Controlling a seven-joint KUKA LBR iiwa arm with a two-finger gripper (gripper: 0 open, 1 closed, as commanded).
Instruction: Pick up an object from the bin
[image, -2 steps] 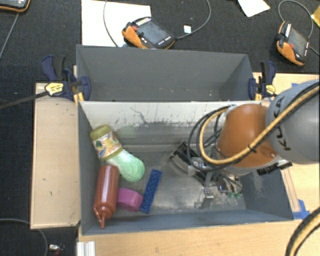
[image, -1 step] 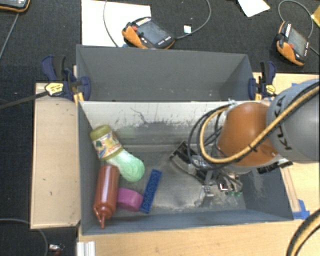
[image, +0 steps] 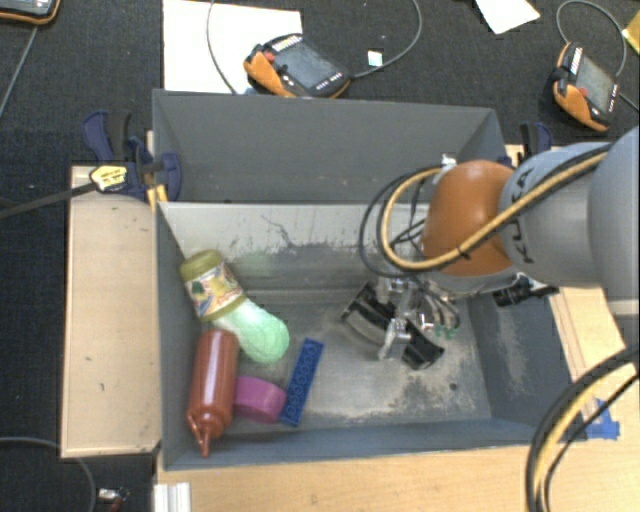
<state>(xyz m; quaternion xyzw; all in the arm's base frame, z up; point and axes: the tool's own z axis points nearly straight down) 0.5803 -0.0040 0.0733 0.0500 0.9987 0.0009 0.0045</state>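
**Gripper (image: 400, 335) over bare bin floor (image: 385, 395)**

How wide the gripper stands cannot be told. Nearest, at its 8 o'clock, lies a blue studded brick (image: 302, 380); beyond it a magenta cylinder (image: 258, 398), a red squeeze bottle (image: 212, 385) and a green bottle (image: 240, 315), label unreadable.

Your arm (image: 585, 215) is cut off at the right edge, and its orange cover (image: 470, 215) hides part of the back wall of the bin (image: 300, 150). The gripper (image: 400, 330) covers the floor beneath it. You can't tell whether the purple piece (image: 260, 398) runs under the red bottle (image: 212, 385) and blue brick (image: 301, 380). The label (image: 213, 290) on the green bottle (image: 257, 335) is too small to read.
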